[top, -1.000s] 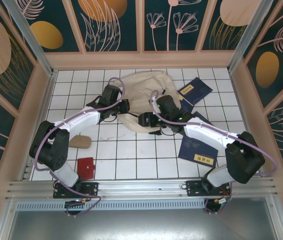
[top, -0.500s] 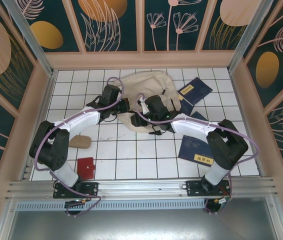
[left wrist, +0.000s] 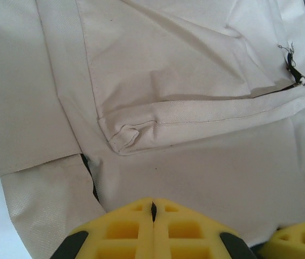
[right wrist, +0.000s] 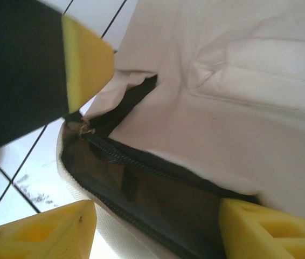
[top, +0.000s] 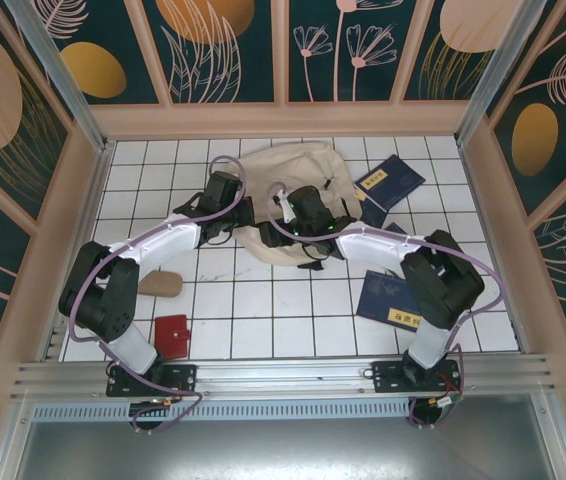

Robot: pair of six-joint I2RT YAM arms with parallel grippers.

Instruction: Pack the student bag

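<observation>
Bag [top: 298, 170] unzipped, books [top: 391, 181] unpacked on bench [top: 263, 310]. Left tool [left wrist: 152, 226] shut, hold unclear; right tool [right wrist: 155, 218] open, empty.

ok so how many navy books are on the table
3. The far book lies right of the student bag; the near book sits at the near right; the middle book peeks from under the right arm. Others may be hidden.

On the white tiled table [top: 263, 325], one navy book [top: 391, 180] lies at two o'clock, a second navy book [top: 395, 303] at four, a tan oval piece [top: 160, 283] at nine, a red flat item [top: 172, 335] at eight.
</observation>
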